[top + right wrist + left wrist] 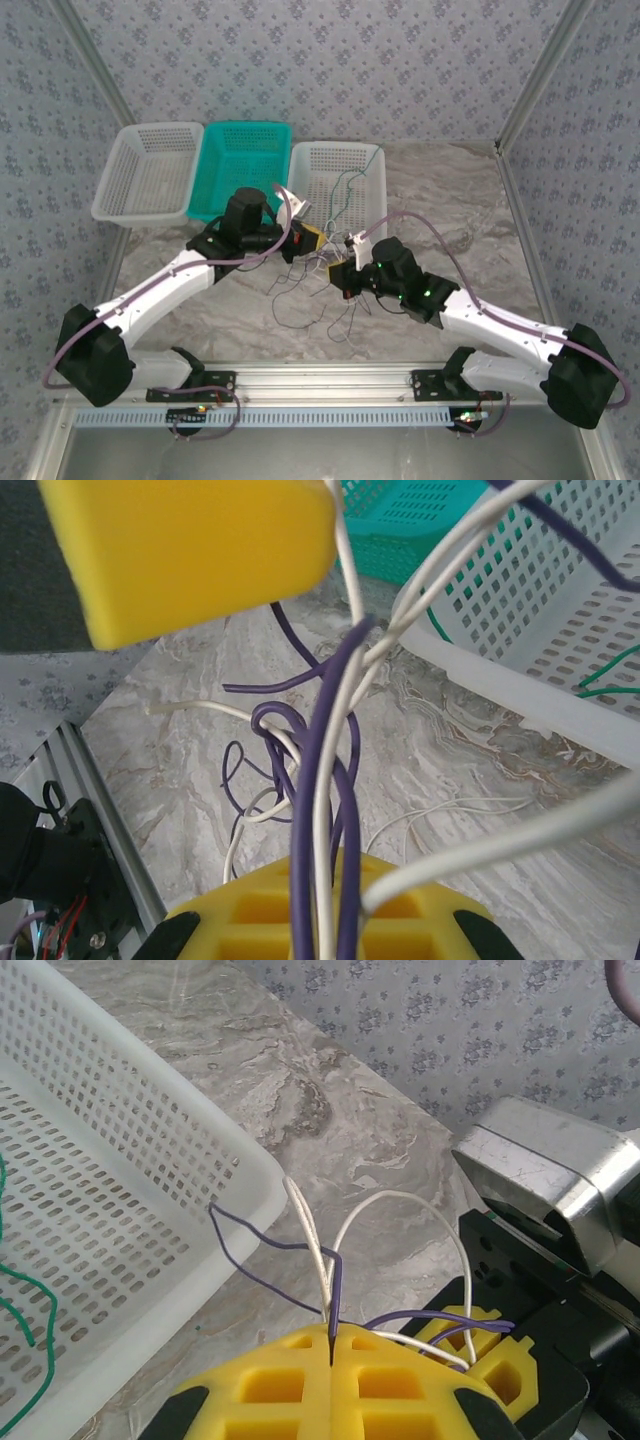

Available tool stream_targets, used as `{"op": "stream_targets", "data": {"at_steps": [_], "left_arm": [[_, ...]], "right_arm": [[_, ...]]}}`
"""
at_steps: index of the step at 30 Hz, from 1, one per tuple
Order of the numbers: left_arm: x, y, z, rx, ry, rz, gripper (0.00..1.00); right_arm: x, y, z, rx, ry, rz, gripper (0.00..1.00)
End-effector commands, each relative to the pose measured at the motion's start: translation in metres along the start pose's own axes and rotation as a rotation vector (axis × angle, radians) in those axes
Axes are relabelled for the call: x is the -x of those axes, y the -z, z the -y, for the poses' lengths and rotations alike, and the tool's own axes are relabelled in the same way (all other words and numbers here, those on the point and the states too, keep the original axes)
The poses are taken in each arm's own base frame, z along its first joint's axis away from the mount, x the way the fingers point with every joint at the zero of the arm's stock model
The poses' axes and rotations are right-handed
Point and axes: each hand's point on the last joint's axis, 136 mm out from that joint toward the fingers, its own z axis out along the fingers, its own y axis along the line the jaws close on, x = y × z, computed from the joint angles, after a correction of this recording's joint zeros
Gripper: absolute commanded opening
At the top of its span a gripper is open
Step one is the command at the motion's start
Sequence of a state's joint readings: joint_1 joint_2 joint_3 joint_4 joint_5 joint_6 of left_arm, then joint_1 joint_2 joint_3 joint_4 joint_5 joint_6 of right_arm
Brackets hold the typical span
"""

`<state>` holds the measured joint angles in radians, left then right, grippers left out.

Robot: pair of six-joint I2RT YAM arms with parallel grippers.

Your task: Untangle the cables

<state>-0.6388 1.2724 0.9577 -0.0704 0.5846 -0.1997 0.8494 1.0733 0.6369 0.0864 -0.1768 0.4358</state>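
Note:
The cables, thin purple-grey and whitish ones, lie in a tangle (322, 300) on the marble table in front of the baskets. My left gripper (308, 240) (331, 1340) is shut, its yellow fingers pinching a purple cable (336, 1290) and a white cable (312, 1245). Just right of it, my right gripper (342, 272) (322, 900) is shut on a bundle of purple and white cables (315, 780) that rises from a knot (275, 725). The two grippers almost touch above the tangle. A green cable (22, 1305) (605, 675) lies in the right white basket.
Three baskets stand in a row at the back: white (150, 170), teal (243, 160) and white (340, 165). The right white basket's rim (190, 1200) is close to my left gripper. A metal rail (320, 380) runs along the near edge.

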Motion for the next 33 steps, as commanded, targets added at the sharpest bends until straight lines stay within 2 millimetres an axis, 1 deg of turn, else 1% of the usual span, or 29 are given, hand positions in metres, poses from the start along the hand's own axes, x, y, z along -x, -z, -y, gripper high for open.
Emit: {"op": "stream_targets", "data": {"at_steps": [1,4,8,16,20,25,29,33], "left_arm": [[0.027,0.023,-0.007,0.082,-0.017,0.103,0.00],[0.041,0.048,-0.018,0.173,0.003,0.162,0.00],[0.055,0.077,-0.022,0.235,0.010,0.227,0.00],[0.068,0.116,-0.030,0.364,0.032,0.294,0.00],[0.075,0.134,-0.034,0.406,0.063,0.336,0.00],[0.086,0.154,-0.028,0.430,0.061,0.384,0.00],[0.103,0.181,-0.024,0.468,0.043,0.453,0.00],[0.117,0.210,-0.031,0.534,0.069,0.515,0.00]], "right_arm": [[0.011,0.005,0.007,-0.059,0.005,0.044,0.00],[0.001,0.006,0.025,-0.119,-0.025,0.030,0.00],[-0.015,0.004,0.037,-0.146,-0.047,0.003,0.00],[-0.038,-0.002,0.059,-0.214,-0.085,-0.054,0.00],[-0.048,-0.005,0.063,-0.225,-0.091,-0.084,0.00],[-0.055,-0.008,0.066,-0.228,-0.098,-0.099,0.00],[-0.061,-0.008,0.070,-0.241,-0.103,-0.110,0.00],[-0.065,-0.008,0.072,-0.246,-0.106,-0.116,0.00]]}}
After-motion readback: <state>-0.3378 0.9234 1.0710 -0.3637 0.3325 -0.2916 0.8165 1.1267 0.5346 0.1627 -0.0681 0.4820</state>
